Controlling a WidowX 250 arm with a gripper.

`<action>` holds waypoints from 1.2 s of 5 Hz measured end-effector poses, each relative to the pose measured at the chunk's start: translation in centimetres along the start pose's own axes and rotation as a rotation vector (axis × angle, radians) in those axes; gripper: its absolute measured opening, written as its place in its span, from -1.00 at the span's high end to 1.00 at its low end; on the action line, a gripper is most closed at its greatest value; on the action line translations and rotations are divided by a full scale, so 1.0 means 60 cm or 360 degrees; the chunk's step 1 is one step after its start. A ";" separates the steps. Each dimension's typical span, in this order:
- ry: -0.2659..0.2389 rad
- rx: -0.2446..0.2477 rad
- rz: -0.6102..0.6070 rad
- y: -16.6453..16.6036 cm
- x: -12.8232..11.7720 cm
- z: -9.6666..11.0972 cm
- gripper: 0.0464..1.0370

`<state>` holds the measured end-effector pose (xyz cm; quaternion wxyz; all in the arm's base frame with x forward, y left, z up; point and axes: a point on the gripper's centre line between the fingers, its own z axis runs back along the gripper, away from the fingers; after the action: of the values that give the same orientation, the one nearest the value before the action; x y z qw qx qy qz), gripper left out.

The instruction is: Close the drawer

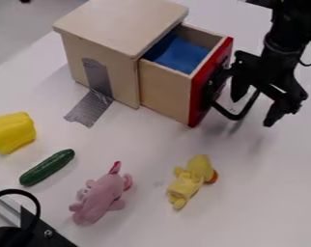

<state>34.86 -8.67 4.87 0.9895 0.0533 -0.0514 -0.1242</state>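
Drawer (164, 88) stands extended from the wooden box (109, 36); closing stroke appears outstanding. End effector (255, 105), spread wide, is at right, beside the handle (238, 116).

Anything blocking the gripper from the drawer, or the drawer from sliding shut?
Nothing visible. The gripper is right beside the black handle of the drawer, and the blue thing inside appears to sit below its rim.

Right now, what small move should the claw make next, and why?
I'd probably ease the claw toward the wooden cabinet, pressing on the red front of the drawer: the drawer juts out with its inside showing, and the claw is just outside that front, by the black handle.
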 end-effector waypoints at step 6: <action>0.0177 0.0041 0.0078 0.026 -0.029 -0.068 0.72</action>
<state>34.03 -6.34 0.87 0.9928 0.0714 0.0009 -0.0963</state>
